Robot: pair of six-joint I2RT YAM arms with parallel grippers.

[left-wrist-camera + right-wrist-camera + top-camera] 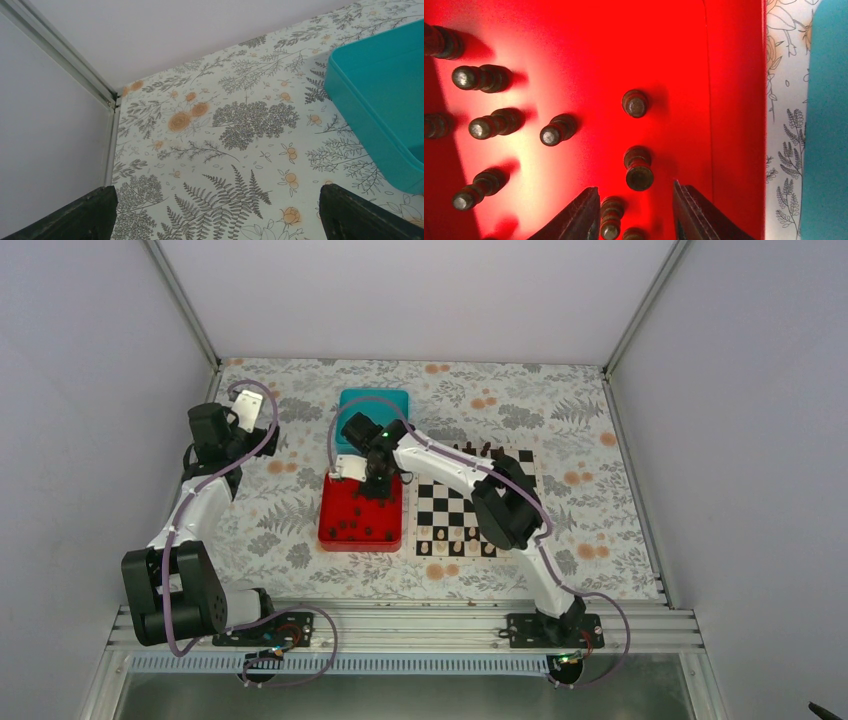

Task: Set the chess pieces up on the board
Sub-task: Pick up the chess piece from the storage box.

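In red tray [724, 100], chess pieces [636, 104] upright, right pincer [635, 187] apart above them, left pincer [216, 190] apart

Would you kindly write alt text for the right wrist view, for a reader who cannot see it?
The right gripper, jaws open, hangs over a glossy red plastic tray scattered with small dark brown chess pieces, one just ahead of its gap. Floral-print table covering and a teal plastic box edge the right side.
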